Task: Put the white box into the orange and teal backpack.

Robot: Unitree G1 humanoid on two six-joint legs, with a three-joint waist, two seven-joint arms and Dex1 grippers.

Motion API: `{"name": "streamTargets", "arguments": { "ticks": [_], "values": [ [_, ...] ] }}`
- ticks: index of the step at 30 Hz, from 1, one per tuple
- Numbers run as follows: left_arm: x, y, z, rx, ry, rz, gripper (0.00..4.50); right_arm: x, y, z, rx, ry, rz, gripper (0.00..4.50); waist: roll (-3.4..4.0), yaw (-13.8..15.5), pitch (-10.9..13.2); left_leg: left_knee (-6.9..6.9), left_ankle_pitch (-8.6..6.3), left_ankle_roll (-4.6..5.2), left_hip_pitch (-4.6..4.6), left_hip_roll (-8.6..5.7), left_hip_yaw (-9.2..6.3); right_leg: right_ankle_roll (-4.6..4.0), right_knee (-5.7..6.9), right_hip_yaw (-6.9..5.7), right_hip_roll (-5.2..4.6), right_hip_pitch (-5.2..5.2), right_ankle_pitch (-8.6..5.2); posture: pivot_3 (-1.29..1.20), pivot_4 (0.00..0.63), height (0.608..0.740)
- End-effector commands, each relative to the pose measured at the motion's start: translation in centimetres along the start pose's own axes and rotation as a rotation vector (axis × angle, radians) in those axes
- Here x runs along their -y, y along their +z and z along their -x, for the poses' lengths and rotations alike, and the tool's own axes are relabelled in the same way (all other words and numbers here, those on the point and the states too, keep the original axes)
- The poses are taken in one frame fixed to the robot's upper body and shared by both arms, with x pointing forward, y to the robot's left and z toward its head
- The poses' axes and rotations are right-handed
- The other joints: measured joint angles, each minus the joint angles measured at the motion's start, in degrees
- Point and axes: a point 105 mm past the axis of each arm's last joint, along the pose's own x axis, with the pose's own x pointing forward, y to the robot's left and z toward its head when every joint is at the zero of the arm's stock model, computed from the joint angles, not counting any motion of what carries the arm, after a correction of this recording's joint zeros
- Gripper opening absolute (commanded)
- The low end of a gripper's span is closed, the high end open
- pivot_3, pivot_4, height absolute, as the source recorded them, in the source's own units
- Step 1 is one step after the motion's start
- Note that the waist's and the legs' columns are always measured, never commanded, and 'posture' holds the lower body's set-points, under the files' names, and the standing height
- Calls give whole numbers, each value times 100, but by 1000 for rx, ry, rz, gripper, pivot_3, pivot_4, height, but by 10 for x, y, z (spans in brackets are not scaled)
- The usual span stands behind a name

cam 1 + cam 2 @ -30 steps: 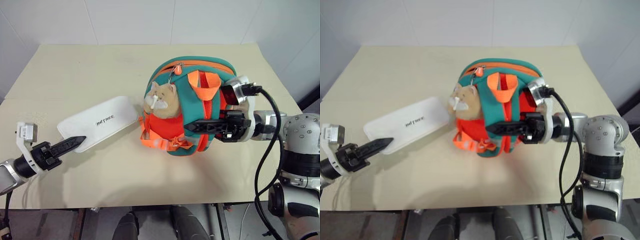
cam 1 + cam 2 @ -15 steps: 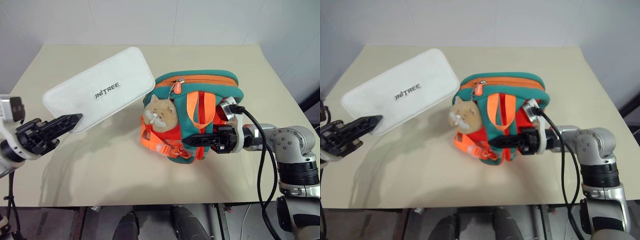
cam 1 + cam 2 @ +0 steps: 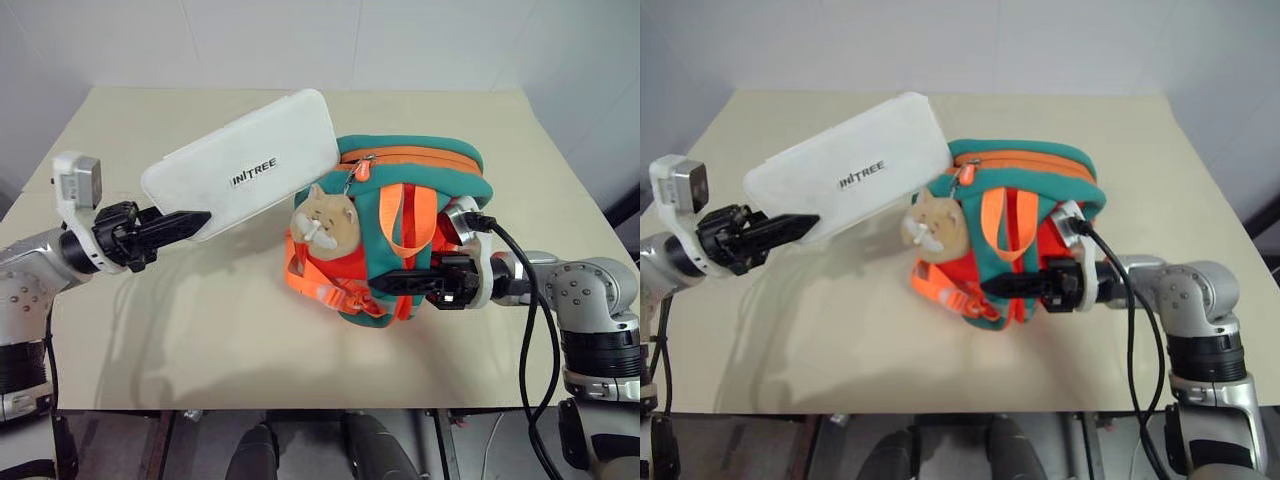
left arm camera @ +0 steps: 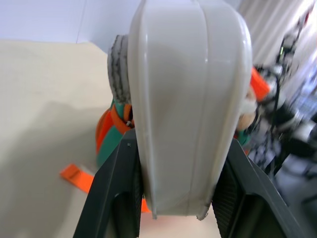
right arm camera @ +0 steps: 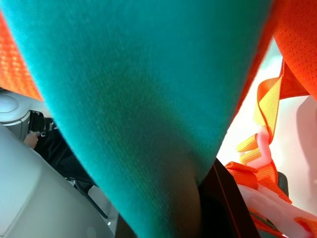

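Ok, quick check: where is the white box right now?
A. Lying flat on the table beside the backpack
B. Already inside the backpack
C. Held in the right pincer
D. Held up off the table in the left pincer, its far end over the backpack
D: the left pincer grips one end of the white box, which is lifted off the table with its far end over the orange and teal backpack.

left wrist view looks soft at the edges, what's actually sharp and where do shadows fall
Left wrist view: the white box and the left gripper clamped on it are fairly sharp; the backpack and the room behind blur out. Left eye view: a soft shadow lies on the table under the raised box. Right wrist view: teal fabric sits too close to focus.
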Motion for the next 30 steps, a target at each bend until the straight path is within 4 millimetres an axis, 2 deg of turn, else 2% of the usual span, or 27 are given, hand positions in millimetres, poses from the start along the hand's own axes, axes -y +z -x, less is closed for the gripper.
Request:
{"name": "streamTargets", "arguments": {
  "ticks": [1,9,18,20,25,30],
  "values": [
    [-2,-13,1,-179,-48,-126,1424,-8,3,1,3,18,31,16,1,-3,0,-1,0,0,0,0,2,0,0,1,0,0,0,0,150,740],
    [-11,-13,8,-310,-112,-254,1424,-8,2,0,15,16,31,16,0,0,0,-1,0,3,-1,0,2,0,0,0,0,0,0,0,150,740],
    [-45,9,16,-358,15,-429,1424,-12,3,1,5,34,35,16,0,-10,0,1,2,7,-2,0,0,1,6,-2,1,-1,-1,0,150,740],
    [-52,16,13,-344,46,-472,1424,-17,4,2,-7,55,36,16,1,-7,0,2,1,7,-6,0,-1,2,5,-3,1,-3,-1,0,150,740],
    [-49,15,3,-345,-29,-476,1424,-29,4,2,-45,98,42,16,0,4,0,3,1,8,-10,0,-3,3,6,-5,0,-5,-1,0,150,740],
    [-40,16,-24,-396,-195,-494,1424,-41,7,1,-81,144,54,16,1,68,1,19,1,8,-17,0,-13,3,11,-14,0,-5,-1,0,150,740]
  ]
}}
